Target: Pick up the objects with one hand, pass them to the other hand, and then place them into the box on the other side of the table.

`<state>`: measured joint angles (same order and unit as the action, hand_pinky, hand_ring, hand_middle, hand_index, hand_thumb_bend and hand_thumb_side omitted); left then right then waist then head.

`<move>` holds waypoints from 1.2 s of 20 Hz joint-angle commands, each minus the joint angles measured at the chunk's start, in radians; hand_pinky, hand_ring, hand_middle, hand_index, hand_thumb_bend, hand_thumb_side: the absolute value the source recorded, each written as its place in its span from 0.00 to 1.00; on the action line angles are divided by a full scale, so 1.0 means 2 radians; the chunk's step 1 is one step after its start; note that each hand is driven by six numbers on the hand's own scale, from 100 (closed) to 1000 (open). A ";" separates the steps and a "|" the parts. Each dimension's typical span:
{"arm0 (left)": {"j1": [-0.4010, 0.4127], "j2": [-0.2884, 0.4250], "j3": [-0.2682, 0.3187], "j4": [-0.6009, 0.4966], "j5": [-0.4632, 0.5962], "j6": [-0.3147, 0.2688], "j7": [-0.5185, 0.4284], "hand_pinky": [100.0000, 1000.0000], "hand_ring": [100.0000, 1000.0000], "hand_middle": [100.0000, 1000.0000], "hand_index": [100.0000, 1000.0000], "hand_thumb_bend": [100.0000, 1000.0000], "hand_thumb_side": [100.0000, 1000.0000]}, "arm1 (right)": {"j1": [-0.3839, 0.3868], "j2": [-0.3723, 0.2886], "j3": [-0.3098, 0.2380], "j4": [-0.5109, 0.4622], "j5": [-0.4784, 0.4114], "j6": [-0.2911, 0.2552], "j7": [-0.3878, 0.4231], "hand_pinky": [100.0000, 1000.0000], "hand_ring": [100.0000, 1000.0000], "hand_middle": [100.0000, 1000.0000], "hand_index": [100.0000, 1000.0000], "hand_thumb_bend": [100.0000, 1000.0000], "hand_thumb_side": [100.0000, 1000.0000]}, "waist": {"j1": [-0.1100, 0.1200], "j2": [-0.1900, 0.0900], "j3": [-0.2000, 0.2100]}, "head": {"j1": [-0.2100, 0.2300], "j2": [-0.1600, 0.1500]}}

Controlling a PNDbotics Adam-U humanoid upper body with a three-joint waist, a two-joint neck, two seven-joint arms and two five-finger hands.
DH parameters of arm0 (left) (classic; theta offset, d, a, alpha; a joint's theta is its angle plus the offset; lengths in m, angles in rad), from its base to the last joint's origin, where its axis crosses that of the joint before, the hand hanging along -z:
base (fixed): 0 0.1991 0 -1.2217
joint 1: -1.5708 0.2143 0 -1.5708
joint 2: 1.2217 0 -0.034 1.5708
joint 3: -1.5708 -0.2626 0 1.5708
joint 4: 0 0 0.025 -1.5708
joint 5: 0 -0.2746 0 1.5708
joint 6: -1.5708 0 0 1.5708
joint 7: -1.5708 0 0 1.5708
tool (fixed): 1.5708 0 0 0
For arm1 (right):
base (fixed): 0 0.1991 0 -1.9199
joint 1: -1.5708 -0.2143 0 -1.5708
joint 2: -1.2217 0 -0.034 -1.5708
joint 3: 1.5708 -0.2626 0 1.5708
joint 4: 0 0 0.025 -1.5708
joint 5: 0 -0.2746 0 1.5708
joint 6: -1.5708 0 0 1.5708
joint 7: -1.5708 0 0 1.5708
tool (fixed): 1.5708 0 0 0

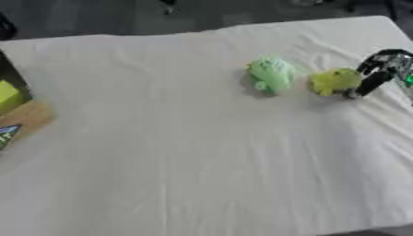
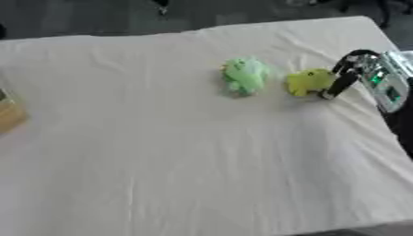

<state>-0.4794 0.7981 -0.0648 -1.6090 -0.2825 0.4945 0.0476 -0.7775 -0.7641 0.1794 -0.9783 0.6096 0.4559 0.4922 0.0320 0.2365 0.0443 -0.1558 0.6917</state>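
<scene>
Two green toys, pale (image 1: 270, 73) and yellowish (image 1: 335, 81); right robot hand (image 2: 348, 73) beside the latter, grip unclear.

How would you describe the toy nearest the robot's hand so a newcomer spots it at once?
Start at the white table and look to its far right, where the right hand comes in. Two small toys sit side by side there. The wanted one is the yellow-green toy, right beside the fingers; its neighbour, the pale green toy, is lighter and lies further left.
</scene>
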 commanded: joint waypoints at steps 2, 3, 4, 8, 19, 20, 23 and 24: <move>-0.005 0.009 0.009 -0.006 0.003 -0.001 0.003 0.56 0.67 0.59 0.78 0.07 0.47 | -0.004 -0.008 -0.004 0.000 -0.010 0.000 -0.011 0.88 0.77 0.69 0.71 0.13 0.00 | 0.001 -0.006 0.001 | 0.001 -0.004; -0.004 0.009 0.010 -0.005 0.002 -0.001 0.004 0.56 0.67 0.59 0.78 0.07 0.47 | -0.004 -0.009 -0.004 -0.002 -0.013 -0.001 -0.015 0.87 0.76 0.66 0.69 0.11 0.00 | 0.001 -0.006 0.001 | 0.001 -0.003; -0.004 0.009 0.010 -0.005 0.002 -0.001 0.004 0.55 0.68 0.59 0.78 0.06 0.48 | -0.003 -0.009 -0.004 -0.005 -0.015 -0.001 -0.020 0.87 0.75 0.61 0.65 0.10 0.00 | 0.000 -0.006 0.001 | 0.002 -0.003; -0.004 0.009 0.010 -0.005 0.001 -0.001 0.005 0.55 0.68 0.59 0.78 0.05 0.48 | 0.001 -0.013 -0.005 -0.016 -0.026 -0.004 -0.041 0.86 0.71 0.51 0.56 0.02 0.00 | -0.001 -0.007 0.000 | 0.004 -0.002; -0.003 0.010 0.010 -0.003 -0.002 0.000 0.007 0.55 0.67 0.59 0.78 0.05 0.49 | 0.008 -0.024 -0.004 -0.045 -0.040 0.012 -0.080 0.84 0.67 0.47 0.50 0.00 0.00 | -0.004 -0.011 -0.002 | 0.008 -0.002; -0.002 0.010 0.010 -0.003 -0.002 0.000 0.007 0.55 0.67 0.59 0.78 0.05 0.49 | 0.009 -0.024 -0.003 -0.046 -0.040 0.013 -0.079 0.85 0.68 0.47 0.51 0.00 0.00 | -0.004 -0.011 -0.003 | 0.008 -0.002; -0.002 0.010 0.011 -0.003 -0.002 0.000 0.007 0.55 0.67 0.59 0.78 0.05 0.49 | 0.009 -0.026 -0.002 -0.048 -0.038 0.010 -0.073 0.85 0.68 0.47 0.50 0.00 0.00 | -0.005 -0.011 -0.003 | 0.008 -0.001; -0.002 0.010 0.011 -0.003 -0.002 0.000 0.007 0.55 0.67 0.59 0.78 0.05 0.49 | 0.010 -0.026 -0.002 -0.048 -0.038 0.009 -0.071 0.85 0.68 0.47 0.50 0.00 0.00 | -0.005 -0.011 -0.003 | 0.009 -0.001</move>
<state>-0.4753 0.7906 -0.0640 -1.6085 -0.2840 0.4949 0.0571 -0.7467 -0.7700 0.1804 -1.0543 0.5353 0.4757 0.3465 0.0239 0.2359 0.0391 -0.1418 0.6918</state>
